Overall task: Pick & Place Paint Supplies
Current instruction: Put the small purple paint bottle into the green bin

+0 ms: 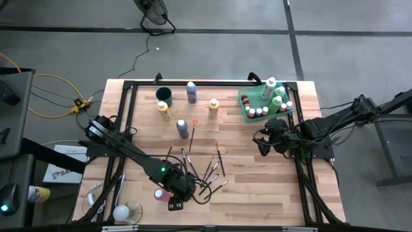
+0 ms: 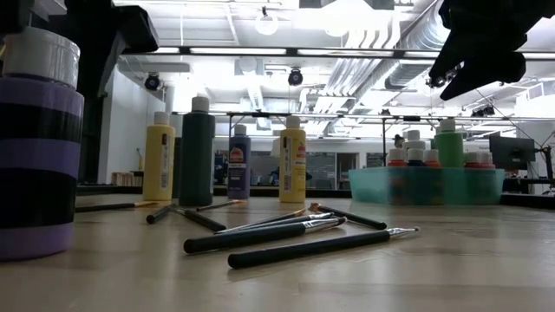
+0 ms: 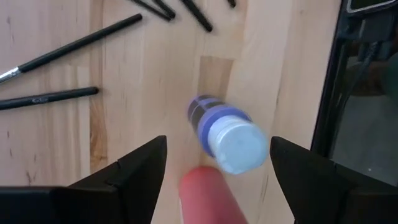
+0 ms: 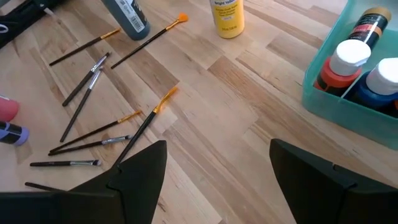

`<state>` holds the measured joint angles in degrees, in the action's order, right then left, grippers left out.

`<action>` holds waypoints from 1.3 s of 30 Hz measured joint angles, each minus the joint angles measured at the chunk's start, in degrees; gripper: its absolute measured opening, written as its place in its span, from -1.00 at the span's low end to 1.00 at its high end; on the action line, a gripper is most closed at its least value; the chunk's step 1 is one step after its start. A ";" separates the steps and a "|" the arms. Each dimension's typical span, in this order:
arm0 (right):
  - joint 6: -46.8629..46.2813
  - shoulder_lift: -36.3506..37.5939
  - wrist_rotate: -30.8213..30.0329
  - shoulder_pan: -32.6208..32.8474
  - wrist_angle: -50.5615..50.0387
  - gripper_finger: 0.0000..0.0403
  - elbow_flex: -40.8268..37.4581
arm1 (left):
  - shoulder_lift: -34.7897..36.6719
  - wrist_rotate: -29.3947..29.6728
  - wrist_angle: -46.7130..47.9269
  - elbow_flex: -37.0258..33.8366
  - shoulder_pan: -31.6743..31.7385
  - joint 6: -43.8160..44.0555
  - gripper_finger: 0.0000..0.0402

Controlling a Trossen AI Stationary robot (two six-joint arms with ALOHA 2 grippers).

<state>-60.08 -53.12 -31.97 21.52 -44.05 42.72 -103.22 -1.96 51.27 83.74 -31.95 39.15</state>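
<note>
A purple paint bottle [image 3: 224, 130] with a white cap stands upright on the table near its front edge; it also fills the left of the low view [image 2: 36, 147]. My left gripper [image 3: 217, 146] hangs open above it, pointing steeply down, one finger on either side of the cap without touching. A pink bottle [image 1: 161, 193] sits right beside the purple one. Several dark-handled paintbrushes [image 1: 203, 169] lie scattered on the wood just beyond. My right gripper [image 4: 217, 155] waits open in the air near the green tray [image 1: 248, 109], holding nothing.
The green tray at the far right holds several capped bottles [image 1: 273, 96]. Two yellow bottles [image 1: 213, 108], a blue one [image 1: 191, 92] and a dark green one [image 1: 183, 127] stand in the table's far half, next to a dark round cup [image 1: 163, 94]. A black frame rail [image 3: 348, 93] runs close by.
</note>
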 joint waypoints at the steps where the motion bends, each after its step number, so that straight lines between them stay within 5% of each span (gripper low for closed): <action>1: 0.12 0.00 0.00 0.00 0.00 0.38 0.00 | 0.00 0.00 0.10 0.00 -0.17 -0.04 0.40; 19: 0.45 0.00 -0.62 -0.02 -0.49 0.38 0.00 | -1.79 1.50 -2.72 -0.02 -1.48 1.20 0.38; 33: 0.51 0.00 -0.90 -0.02 -2.34 0.38 0.00 | -1.73 1.60 -3.40 0.00 -1.44 1.21 -0.42; 39: 2.44 0.00 0.33 -0.02 -0.56 0.38 0.00 | -1.84 2.13 -2.30 2.49 -1.42 0.09 -0.43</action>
<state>-57.64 -53.12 -31.64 21.50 -44.62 42.72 -105.06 0.18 48.98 86.23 -33.37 39.24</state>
